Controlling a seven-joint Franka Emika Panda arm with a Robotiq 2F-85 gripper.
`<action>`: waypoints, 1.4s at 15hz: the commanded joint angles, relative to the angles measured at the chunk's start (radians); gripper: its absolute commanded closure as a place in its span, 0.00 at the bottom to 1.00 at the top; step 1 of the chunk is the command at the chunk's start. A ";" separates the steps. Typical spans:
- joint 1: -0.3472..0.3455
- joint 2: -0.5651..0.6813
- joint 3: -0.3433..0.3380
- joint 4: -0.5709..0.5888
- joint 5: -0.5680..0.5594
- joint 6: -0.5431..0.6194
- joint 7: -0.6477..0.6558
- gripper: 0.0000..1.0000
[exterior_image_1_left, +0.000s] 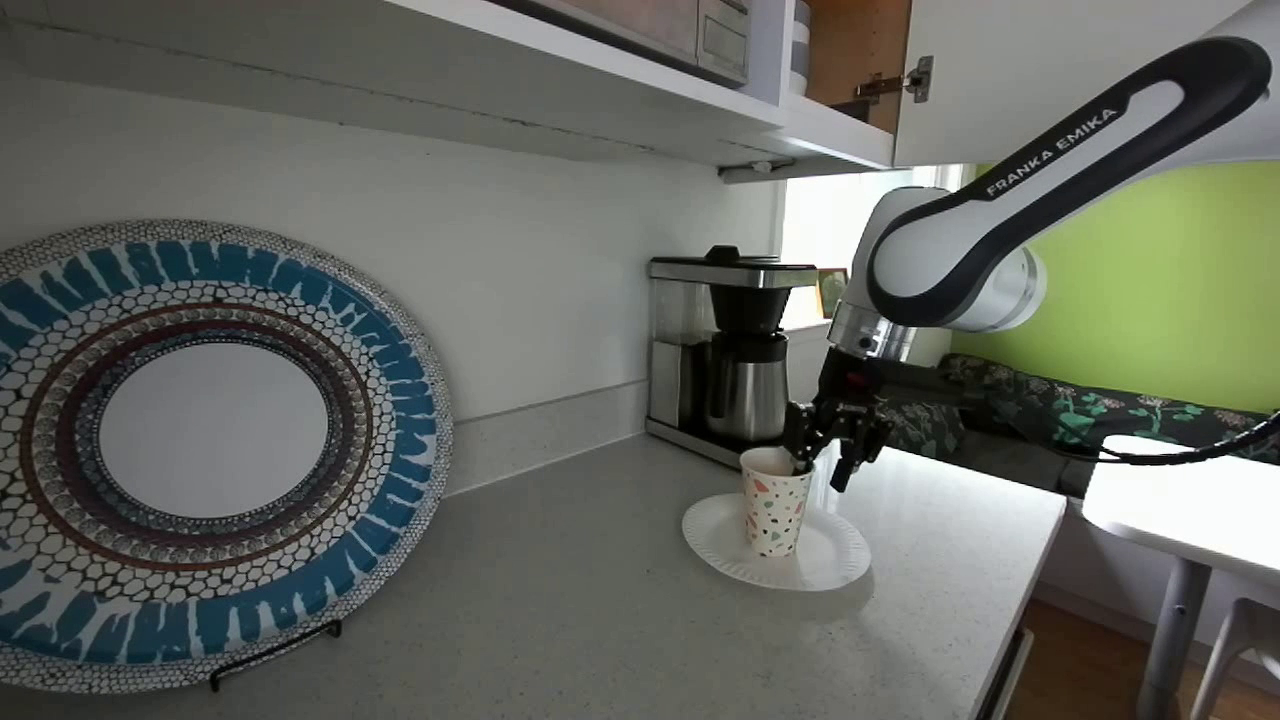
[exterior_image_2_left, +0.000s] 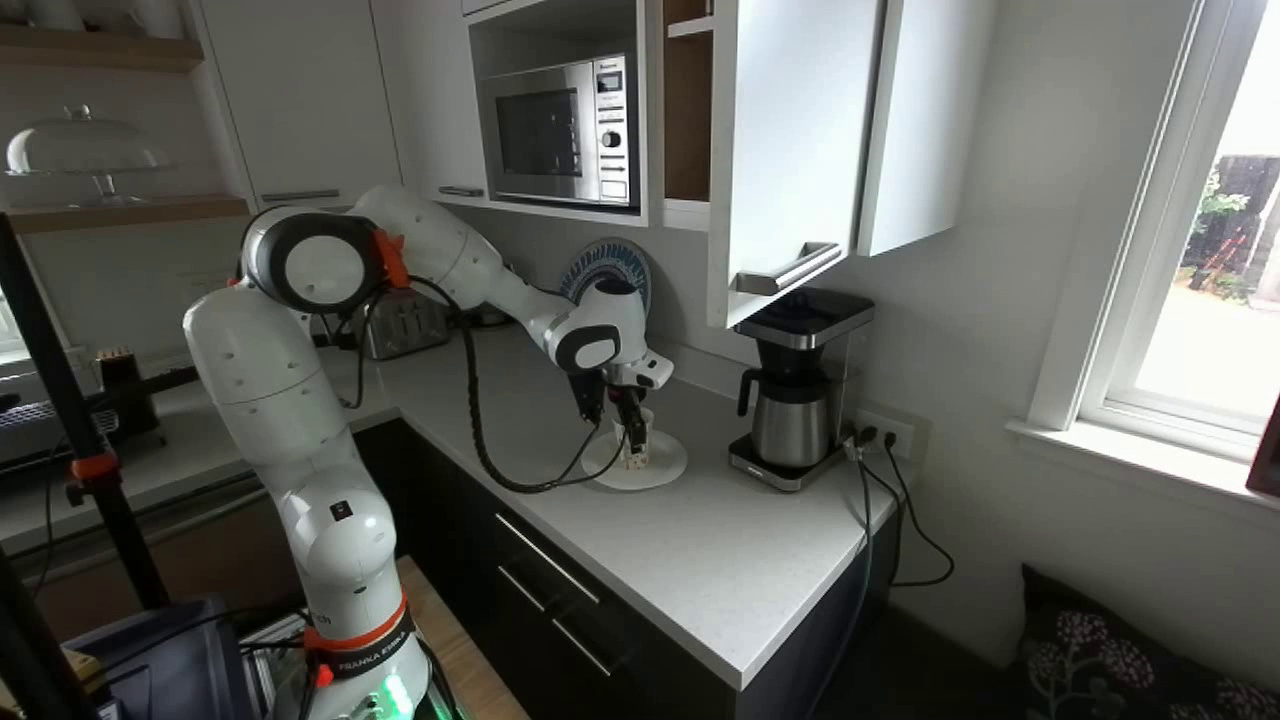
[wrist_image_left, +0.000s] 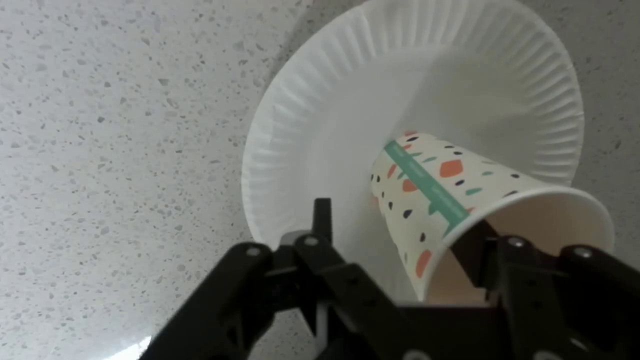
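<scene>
Holding the fingers (wrist_image_left: 322, 220) well parted, cannot say if to their full spread, with one dipped inside the mouth of the paper cup (wrist_image_left: 450, 170) and one outside, straddling a stretch of the rim. Leaving a visible gap between the outer tip and the cup in the wrist view; cannot tell touch from near-touch at the inner one. Gripping nothing yet, as far as can be made out.

Seems, then, to be at the step of taking hold of the cup by one side: lined up across the rim, not clamped on it. Calls, by this judgement, for drawing both tips together evenly on the thin paper, softly enough not to crease it or knock it over, and for checking the pinch before any lift.

Find the cup upright, to go by an exterior view, on a white paper plate (exterior_image_1_left: 720, 520), well within the fluted edge. Likely light, so easily nudged; better to avoid pushing sideways or dragging the plate along. Find the plate flat, in turn, on the speckled surface (wrist_image_left: 125, 150).

Farther out, near the plate, note a coffee maker (exterior_image_1_left: 735, 350) with a steel carafe (exterior_image_1_left: 765, 400), worth leaving room for. Beyond, see a large patterned platter (exterior_image_1_left: 215, 430) standing on edge, and overhead, in an exterior view, a swung-out cupboard door (exterior_image_2_left: 800, 130).
</scene>
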 joint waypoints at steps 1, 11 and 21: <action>0.007 0.003 -0.001 -0.009 0.007 0.008 0.011 0.69; -0.018 -0.099 -0.019 -0.035 -0.014 0.002 0.022 0.99; -0.259 -0.269 -0.121 -0.109 -0.178 -0.096 0.160 0.99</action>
